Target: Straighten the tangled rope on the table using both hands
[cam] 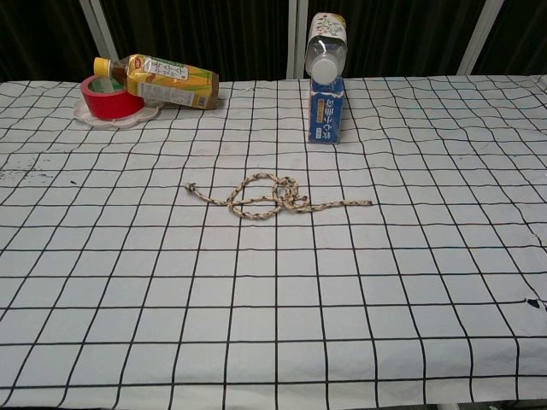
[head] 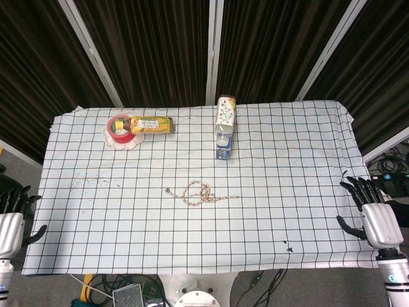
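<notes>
The knotted rope point(head: 200, 192) lies mid-table, its long axis running left to right, roughly midway between the left hand point(head: 13, 217) and right hand point(head: 374, 214), both empty with fingers spread at opposite table edges, well apart from it.

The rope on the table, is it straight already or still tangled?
Still tangled. The rope forms overlapping loops in its middle, with both ends trailing out to the sides; neither robot hand touches it.

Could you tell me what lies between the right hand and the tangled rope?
Only bare checked tablecloth separates the right hand from the rope, as the head view shows.
</notes>
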You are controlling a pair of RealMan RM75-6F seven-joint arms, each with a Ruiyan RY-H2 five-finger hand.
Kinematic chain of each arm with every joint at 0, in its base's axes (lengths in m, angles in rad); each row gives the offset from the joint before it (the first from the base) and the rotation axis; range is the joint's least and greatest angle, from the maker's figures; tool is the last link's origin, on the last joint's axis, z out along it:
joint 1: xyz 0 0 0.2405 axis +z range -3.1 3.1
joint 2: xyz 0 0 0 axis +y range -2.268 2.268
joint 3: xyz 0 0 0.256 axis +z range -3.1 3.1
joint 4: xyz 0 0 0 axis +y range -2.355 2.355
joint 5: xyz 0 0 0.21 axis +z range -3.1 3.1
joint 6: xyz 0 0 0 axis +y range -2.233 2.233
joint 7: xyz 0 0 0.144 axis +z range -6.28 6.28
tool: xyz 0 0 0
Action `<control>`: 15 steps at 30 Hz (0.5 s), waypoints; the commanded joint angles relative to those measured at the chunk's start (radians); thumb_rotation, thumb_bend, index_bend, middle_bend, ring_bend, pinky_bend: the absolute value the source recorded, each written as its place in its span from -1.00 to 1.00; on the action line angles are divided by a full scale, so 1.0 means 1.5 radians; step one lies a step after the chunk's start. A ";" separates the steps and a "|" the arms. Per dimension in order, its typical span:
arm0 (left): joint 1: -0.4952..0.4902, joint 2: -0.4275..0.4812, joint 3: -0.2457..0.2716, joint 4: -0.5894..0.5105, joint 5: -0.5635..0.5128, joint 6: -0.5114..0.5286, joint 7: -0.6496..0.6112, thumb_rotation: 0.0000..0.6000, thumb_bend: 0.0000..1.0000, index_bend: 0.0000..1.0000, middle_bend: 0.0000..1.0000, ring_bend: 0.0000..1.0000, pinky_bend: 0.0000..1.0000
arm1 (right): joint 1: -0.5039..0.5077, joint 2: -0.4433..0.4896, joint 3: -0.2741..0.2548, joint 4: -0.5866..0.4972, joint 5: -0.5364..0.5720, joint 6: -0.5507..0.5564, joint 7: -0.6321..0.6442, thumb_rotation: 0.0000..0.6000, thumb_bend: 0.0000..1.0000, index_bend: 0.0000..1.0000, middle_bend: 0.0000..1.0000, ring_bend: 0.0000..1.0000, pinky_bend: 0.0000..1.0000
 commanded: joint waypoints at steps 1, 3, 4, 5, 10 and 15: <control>-0.001 0.000 0.001 0.002 0.001 -0.003 -0.001 1.00 -0.63 -0.52 -0.87 -1.00 -1.00 | 0.002 0.001 0.000 -0.003 0.002 -0.003 -0.004 1.00 -0.55 -0.72 -0.83 -1.00 -1.00; -0.003 -0.002 0.002 0.004 0.001 -0.006 -0.003 1.00 -0.63 -0.54 -0.87 -1.00 -1.00 | 0.004 0.003 0.001 -0.007 0.004 -0.008 -0.007 1.00 -0.55 -0.72 -0.83 -1.00 -1.00; -0.003 -0.002 0.002 0.005 0.001 -0.007 -0.004 1.00 -0.63 -0.58 -0.87 -1.00 -1.00 | 0.005 0.004 0.000 -0.008 0.005 -0.010 -0.008 1.00 -0.55 -0.72 -0.83 -1.00 -1.00; -0.004 -0.002 0.003 0.006 0.003 -0.007 -0.005 1.00 -0.63 -0.62 -0.87 -1.00 -1.00 | 0.005 0.005 0.000 -0.010 0.005 -0.012 -0.009 1.00 -0.55 -0.72 -0.83 -1.00 -1.00; -0.005 -0.002 0.006 0.012 0.010 -0.008 -0.006 1.00 -0.63 -0.88 -0.99 -1.00 -1.00 | 0.008 0.009 -0.001 -0.019 0.002 -0.015 -0.015 1.00 -0.55 -0.72 -0.83 -1.00 -1.00; -0.006 -0.004 0.004 0.012 0.005 -0.008 -0.005 1.00 -0.63 -0.88 -1.00 -1.00 -1.00 | 0.019 0.007 -0.004 -0.027 0.000 -0.034 -0.021 1.00 -0.55 -0.72 -0.83 -1.00 -1.00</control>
